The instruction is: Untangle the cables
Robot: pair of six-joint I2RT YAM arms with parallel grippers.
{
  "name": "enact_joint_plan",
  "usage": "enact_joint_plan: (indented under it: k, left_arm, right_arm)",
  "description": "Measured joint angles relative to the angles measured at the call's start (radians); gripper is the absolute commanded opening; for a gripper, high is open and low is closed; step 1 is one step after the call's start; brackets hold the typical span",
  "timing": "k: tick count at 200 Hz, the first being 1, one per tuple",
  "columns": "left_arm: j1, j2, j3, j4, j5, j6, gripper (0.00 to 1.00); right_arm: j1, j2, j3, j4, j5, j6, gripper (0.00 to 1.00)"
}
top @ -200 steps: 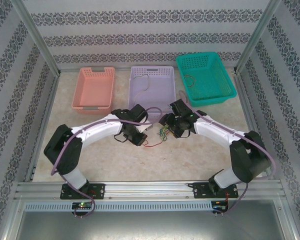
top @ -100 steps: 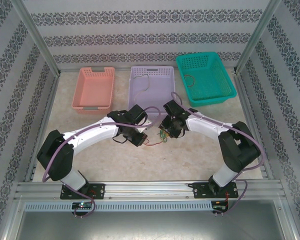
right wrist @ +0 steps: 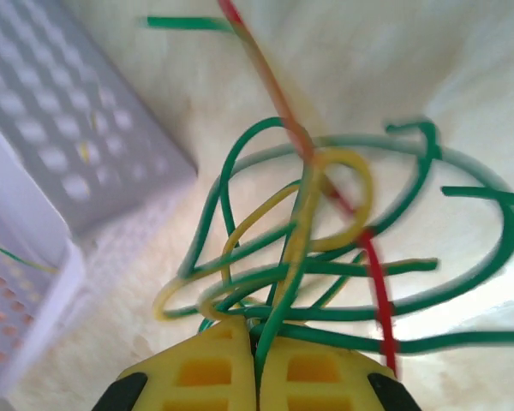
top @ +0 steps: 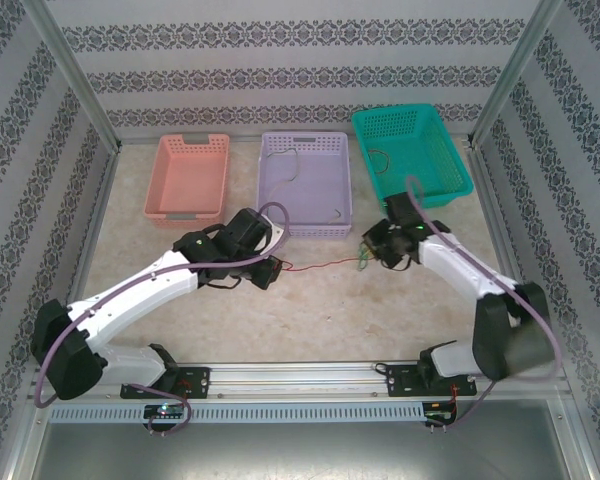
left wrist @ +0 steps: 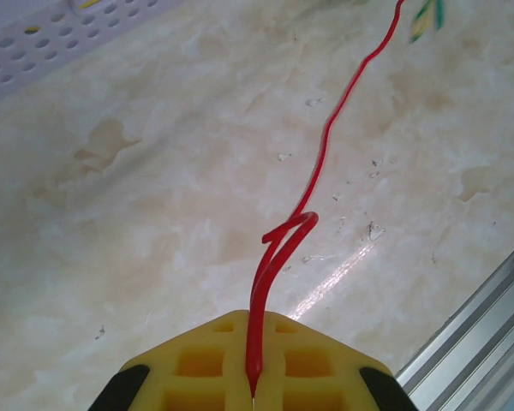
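though wavy, one red cable [left wrist: 255,334]

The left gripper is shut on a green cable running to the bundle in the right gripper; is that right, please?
Not quite: the left wrist view shows the left gripper shut on a red cable, not green; it does run to the bundle in the right gripper.

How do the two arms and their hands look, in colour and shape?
The left arm and right arm have white links, black joints and a mauve hose running along each. The left hand and right hand have yellow fingers moulded with square recesses, black behind.
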Motion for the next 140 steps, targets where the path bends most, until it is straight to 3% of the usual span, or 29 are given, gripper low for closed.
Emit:
enact_joint_plan:
  k: [38,81,109,137,140]
  left_arm:
    - [0.013,-0.021,-0.027,-0.034,-0.048,-0.039,0.0]
    - [0.111,-0.127,-0.032,-0.093,-0.095,-0.099,0.0]
    - [0.168,-0.187,-0.031,-0.096,-0.082,-0.129,0.0]
    - [0.172,-0.18,-0.021,-0.087,-0.019,-0.138,0.0]
    - [0.172,-0.179,-0.019,-0.085,-0.013,-0.139,0.0]
  right_arm:
    - [-0.23,-0.085,-0.044,-0.031,-0.019,-0.053,0.0]
    - [-0.385,-0.102,-0.065,-0.054,-0.039,-0.121,0.0]
    - [-0.381,-0.1,-0.065,-0.053,-0.06,-0.144,0.0]
    - [-0.267,-0.08,-0.065,-0.051,-0.064,-0.146,0.0]
    - [-0.251,-0.075,-0.065,-0.051,-0.062,-0.146,0.03]
